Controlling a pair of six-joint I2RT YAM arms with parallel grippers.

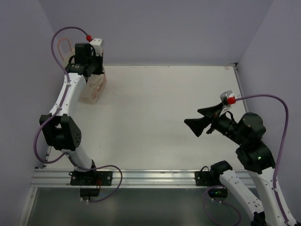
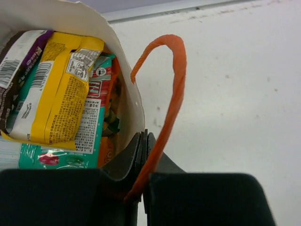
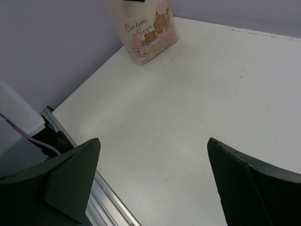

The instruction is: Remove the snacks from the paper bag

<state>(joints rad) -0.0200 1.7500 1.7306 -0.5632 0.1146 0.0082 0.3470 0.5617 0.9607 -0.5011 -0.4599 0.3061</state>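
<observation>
The left gripper [image 2: 143, 143] is clenched on the bag [image 2: 126, 70]. Its jaws meet on the paper rim right where the orange handle [image 2: 176, 80] is rooted, and the handle arches up and over from between the fingers. The pinched rim leaves the mouth of the bag open under the wrist camera.

The snacks [image 2: 66, 103] are all inside, packed on edge against one another. A yellow packet [image 2: 56, 101] lies uppermost. A teal packet [image 2: 87, 136] sits under it, a red one [image 2: 102, 82] is pressed to the bag's wall, and a sliver of orange packet [image 2: 106, 150] lies nearest the fingers. A dark brown and purple wrapper [image 2: 26, 52] lies at the far side. How many more are underneath cannot be told.

From above, the bag stands upright in the far-left corner of the surface [image 1: 155, 117], close to the left wall [image 1: 23, 70]. The left arm reaches out over it and hides its top. The bag's front panel carries reddish print reading "Cream Bear" in the right wrist view.

The right gripper [image 1: 192, 116] is released, with jaws spread wide and nothing between them. It hangs above the bare right part of the surface, well apart from the bag and pointing across toward it.
</observation>
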